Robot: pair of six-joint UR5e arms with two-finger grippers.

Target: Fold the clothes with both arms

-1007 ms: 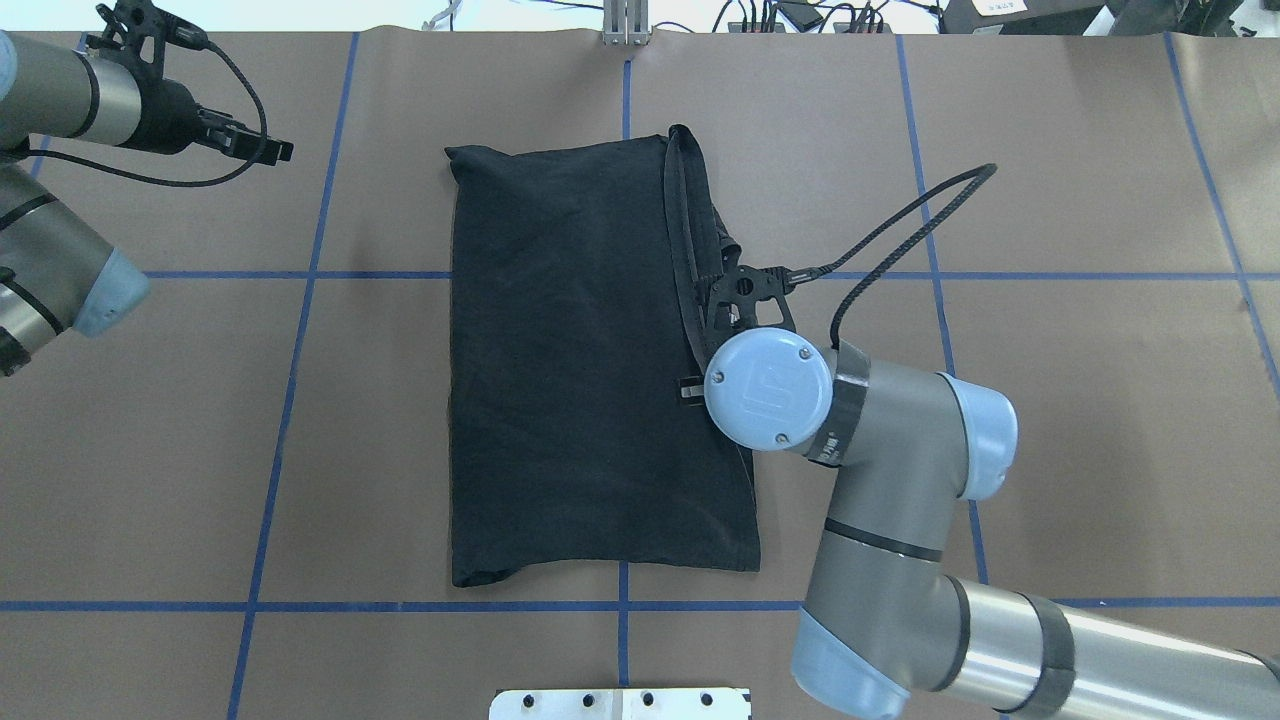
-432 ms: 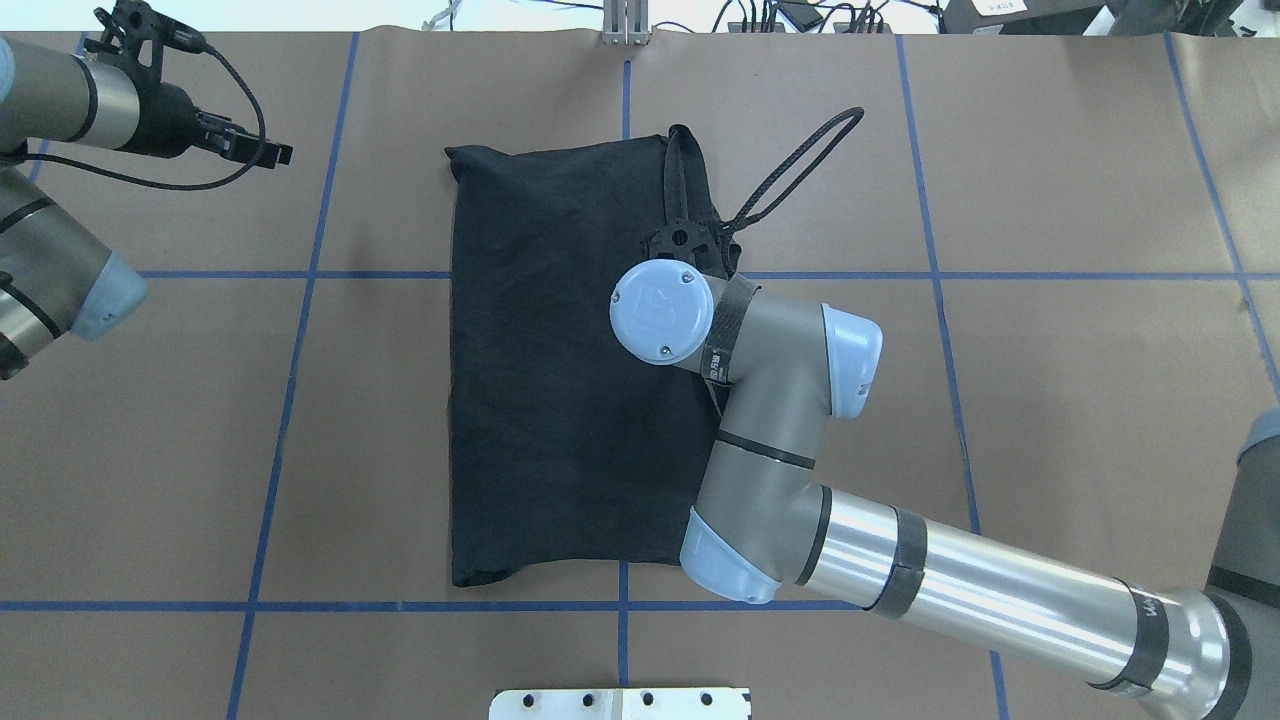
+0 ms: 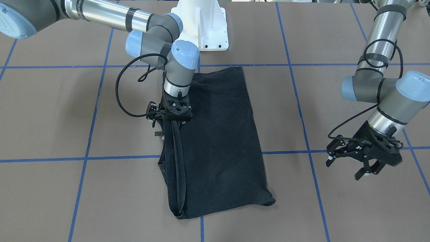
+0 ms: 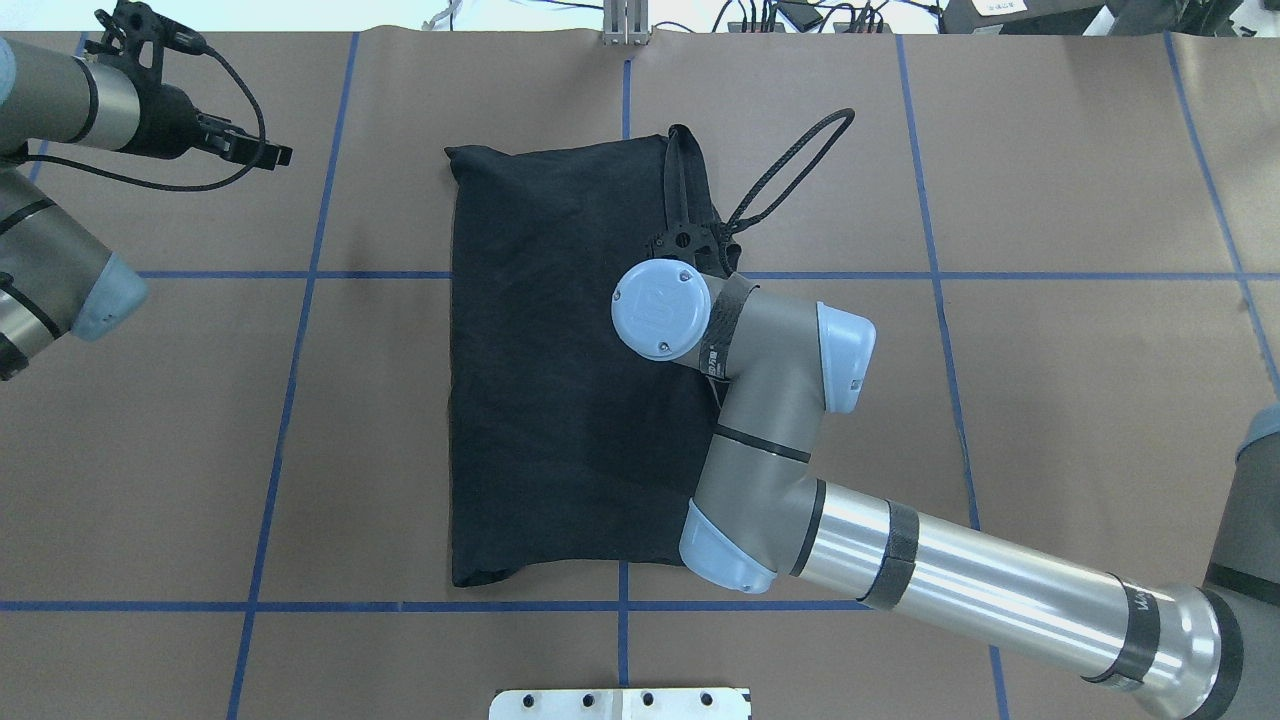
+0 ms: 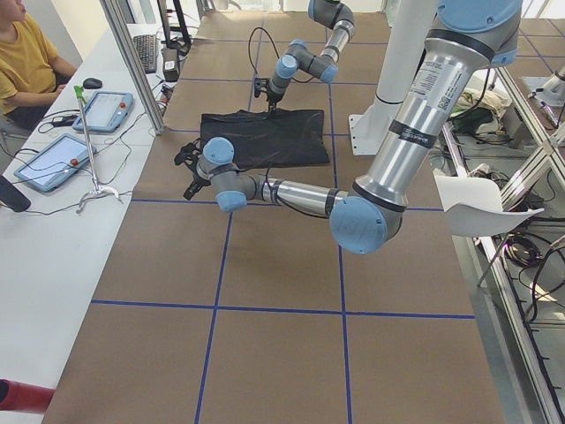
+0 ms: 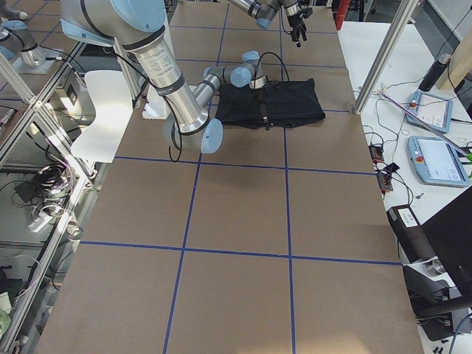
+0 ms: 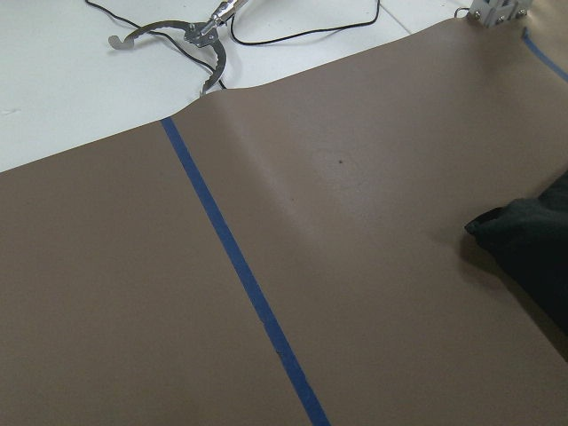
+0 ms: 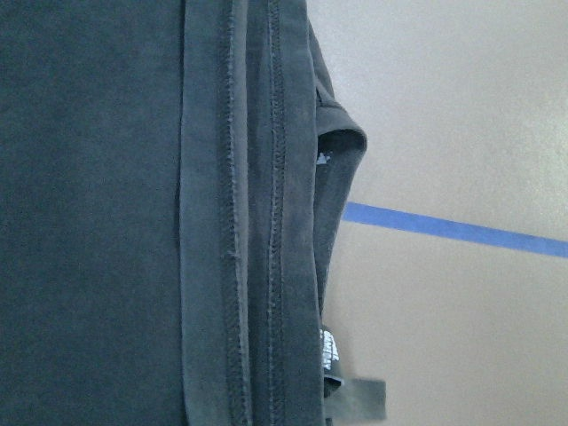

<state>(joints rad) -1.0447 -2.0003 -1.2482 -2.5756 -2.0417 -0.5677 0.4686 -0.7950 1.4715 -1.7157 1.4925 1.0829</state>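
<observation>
The right gripper [image 3: 174, 115] is down low on the black T-shirt [image 3: 218, 134], right at the long side where the stitched edges are stacked. Its black fingers are hard to make out against the black cloth, but it is not pinching the shirt, just spread over it. The wrist camera is very close and shows cloth, seams, a small tag and some taped paper. A black cable [image 4: 790, 170] loops out from that wrist over the paper beside the shirt.

The left gripper [image 3: 366, 171] hangs in the air well off to the side. Its fingers are apart and there is nothing in them. It does not touch the shirt.

The shirt lies flat, folded into a long dark shape in the middle of the table [image 3: 50, 111]. One short end is a bit puffy at the corner. The table is covered in brown paper with blue tape lines [image 4: 290, 400] that make big squares. A white base [image 3: 205, 23] stands at the robot's side of the table. Past the far edge there is a white bench with two tablets [image 5: 97, 110], and a person in a yellow top [image 5: 22, 62] sits there.

There is bare brown paper all around the shirt on every side.
</observation>
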